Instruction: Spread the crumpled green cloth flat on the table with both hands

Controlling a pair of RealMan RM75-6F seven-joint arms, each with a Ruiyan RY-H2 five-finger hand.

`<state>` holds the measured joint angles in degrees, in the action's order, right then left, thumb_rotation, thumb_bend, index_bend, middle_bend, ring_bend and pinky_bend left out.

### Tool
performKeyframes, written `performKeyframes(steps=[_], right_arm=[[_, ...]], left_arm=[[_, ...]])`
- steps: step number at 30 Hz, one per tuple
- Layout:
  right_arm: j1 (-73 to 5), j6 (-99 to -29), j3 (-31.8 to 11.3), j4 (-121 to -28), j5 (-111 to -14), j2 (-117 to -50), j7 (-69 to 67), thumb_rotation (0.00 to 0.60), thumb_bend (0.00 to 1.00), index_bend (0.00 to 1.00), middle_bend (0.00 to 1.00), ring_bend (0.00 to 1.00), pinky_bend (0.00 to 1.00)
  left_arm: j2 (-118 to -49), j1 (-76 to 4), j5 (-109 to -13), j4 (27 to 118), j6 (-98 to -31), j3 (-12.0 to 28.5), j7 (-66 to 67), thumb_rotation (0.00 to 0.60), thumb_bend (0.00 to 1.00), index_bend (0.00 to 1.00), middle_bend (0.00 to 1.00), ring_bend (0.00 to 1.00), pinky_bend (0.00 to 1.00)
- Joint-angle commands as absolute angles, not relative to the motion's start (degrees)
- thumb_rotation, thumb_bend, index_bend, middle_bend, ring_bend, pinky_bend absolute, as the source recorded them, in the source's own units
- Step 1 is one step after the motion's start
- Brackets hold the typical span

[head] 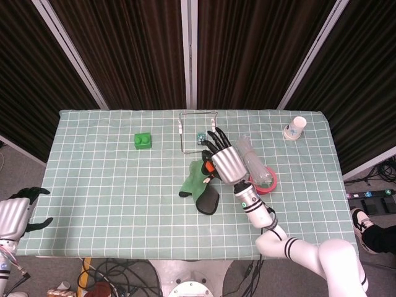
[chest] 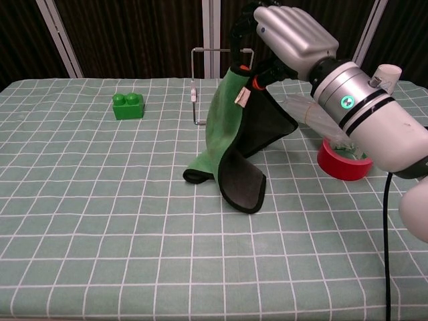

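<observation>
The green cloth (chest: 231, 127) with a black underside hangs from my right hand (chest: 287, 37), which grips its top edge high above the table. Its lower end (chest: 241, 187) still drags on the tabletop, folded over. In the head view the cloth (head: 197, 180) hangs down beside my right hand (head: 224, 159) near the table's middle. My left hand (head: 21, 213) sits off the table's left front corner with fingers apart, holding nothing.
A green brick (chest: 128, 105) lies at the back left. A wire rack (chest: 222, 73) stands behind the cloth. A red tape roll (chest: 342, 160) and a clear plastic bag (head: 255, 161) lie to the right, a paper cup (chest: 382, 85) far right.
</observation>
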<state>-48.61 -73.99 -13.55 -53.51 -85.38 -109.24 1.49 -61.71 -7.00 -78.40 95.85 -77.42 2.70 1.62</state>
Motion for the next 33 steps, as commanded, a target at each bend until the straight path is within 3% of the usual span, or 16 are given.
performKeyframes(steps=[1, 7, 14, 21, 23, 26, 33], right_arm=[[-50.3, -73.5, -15.8, -57.1, -85.0, -107.2, 3.2, 0.6, 0.39, 0.72, 0.29, 0.1, 0.0], [-54.2, -68.9, -19.9, -63.0, -82.3, -104.8, 11.2, 0.6, 0.39, 0.7, 0.29, 0.09, 0.0], [-59.1, -63.0, -23.9, -67.7, -77.1, -104.0, 23.6, 0.6, 0.4, 0.69, 0.26, 0.06, 0.0], [-63.7, -59.2, -26.4, -67.7, -72.0, -105.1, 31.6, 0.6, 0.41, 0.68, 0.24, 0.05, 0.0], [-64.6, -58.8, -26.7, -67.3, -70.6, -105.9, 33.8, 0.6, 0.41, 0.67, 0.24, 0.05, 0.0], [-66.2, -58.9, -26.7, -66.3, -68.8, -107.4, 38.0, 0.6, 0.41, 0.67, 0.24, 0.05, 0.0], [-69.1, -60.3, -26.7, -64.0, -65.1, -111.4, 46.1, 0.6, 0.42, 0.66, 0.23, 0.04, 0.0]], left_arm=[[-63.0, -8.2, -78.8, 94.5, -77.0, 3.8, 0.7, 0.6, 0.12, 0.32, 0.33, 0.26, 0.37], [-66.4, -13.0, -77.7, 92.2, -72.9, 7.6, -4.8, 0.6, 0.1, 0.32, 0.33, 0.26, 0.37], [-71.3, -20.6, -74.0, 90.1, -63.1, 11.8, -13.3, 0.6, 0.05, 0.32, 0.33, 0.26, 0.37], [-76.1, -26.8, -68.5, 87.2, -54.4, 13.4, -12.4, 0.599, 0.01, 0.32, 0.33, 0.26, 0.38], [-77.4, -28.1, -66.9, 86.4, -52.9, 13.7, -11.3, 0.555, 0.0, 0.32, 0.33, 0.26, 0.38], [-79.4, -30.2, -63.7, 85.4, -50.6, 14.0, -8.7, 0.438, 0.0, 0.32, 0.33, 0.26, 0.38], [-83.5, -33.8, -56.5, 83.7, -48.7, 14.4, -2.4, 0.349, 0.0, 0.32, 0.32, 0.26, 0.38]])
